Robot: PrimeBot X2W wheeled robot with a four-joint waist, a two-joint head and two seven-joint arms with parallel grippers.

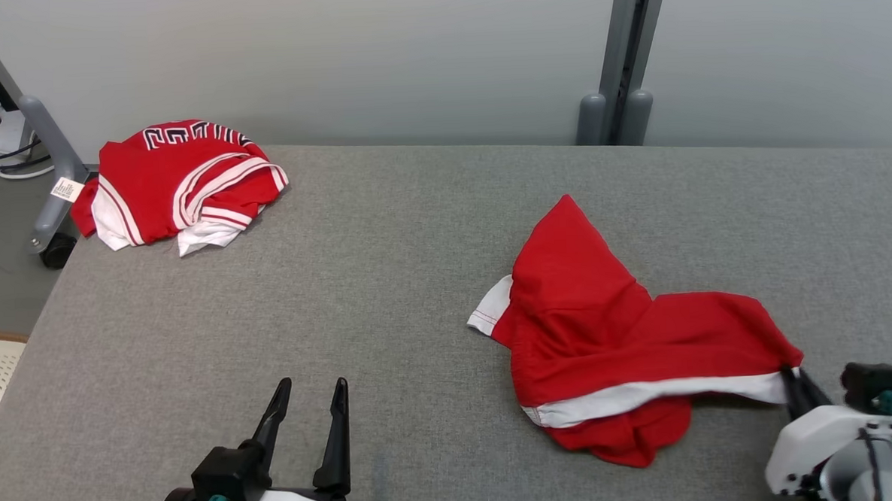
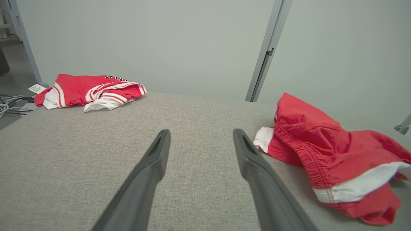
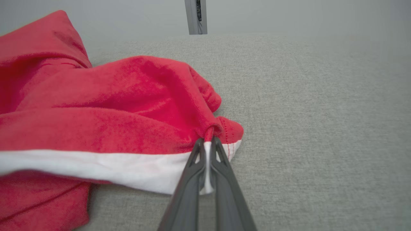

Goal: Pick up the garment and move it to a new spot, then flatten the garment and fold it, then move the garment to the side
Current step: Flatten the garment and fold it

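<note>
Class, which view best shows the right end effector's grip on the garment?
Right wrist view: the right end effector is shut on the garment at its white corner, close up. Head view shows that pinch small; left wrist view shows the garment's other end.

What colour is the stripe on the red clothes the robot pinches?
White. The stripe on the garment shows best in the right wrist view.

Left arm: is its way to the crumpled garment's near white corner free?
Probably yes: the left gripper is open, and bare grey table lies between it and the white corner of the garment.
</note>
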